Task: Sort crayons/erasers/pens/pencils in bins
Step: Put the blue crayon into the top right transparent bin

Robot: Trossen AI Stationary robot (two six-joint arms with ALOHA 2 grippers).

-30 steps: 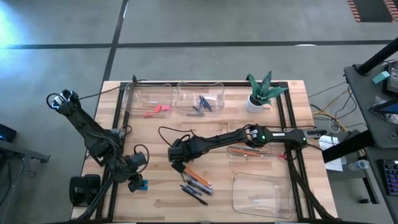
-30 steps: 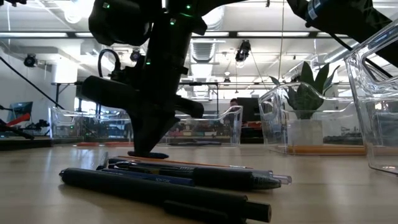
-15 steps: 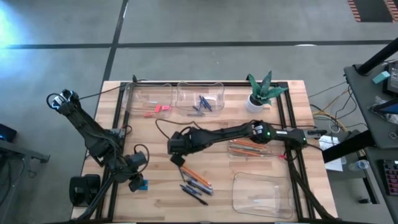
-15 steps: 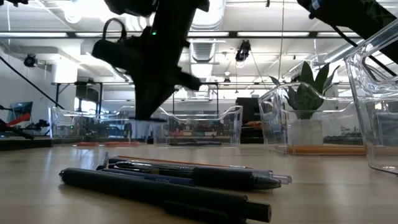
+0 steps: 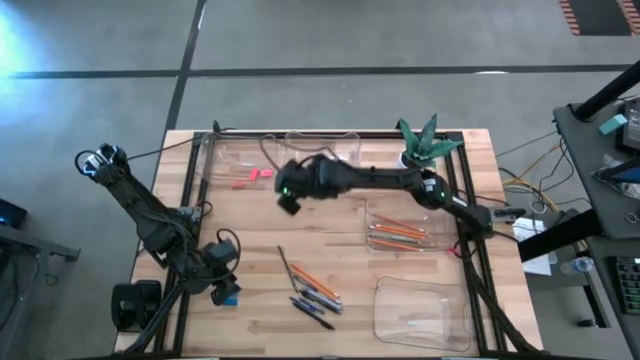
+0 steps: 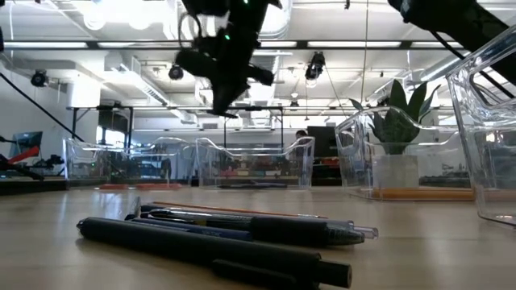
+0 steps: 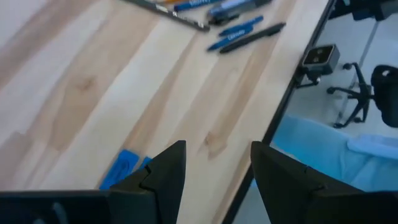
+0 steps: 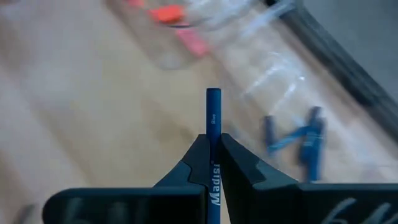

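Right gripper [image 5: 288,196] has swung from table centre toward twelve o'clock, pinching a blue crayon [image 8: 213,115]; pens [image 5: 312,308] and pencils [image 5: 316,282] remain unsorted at six o'clock.

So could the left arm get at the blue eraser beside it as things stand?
Probably yes: the left gripper hangs open just by the blue eraser, on bare table with nothing between them.
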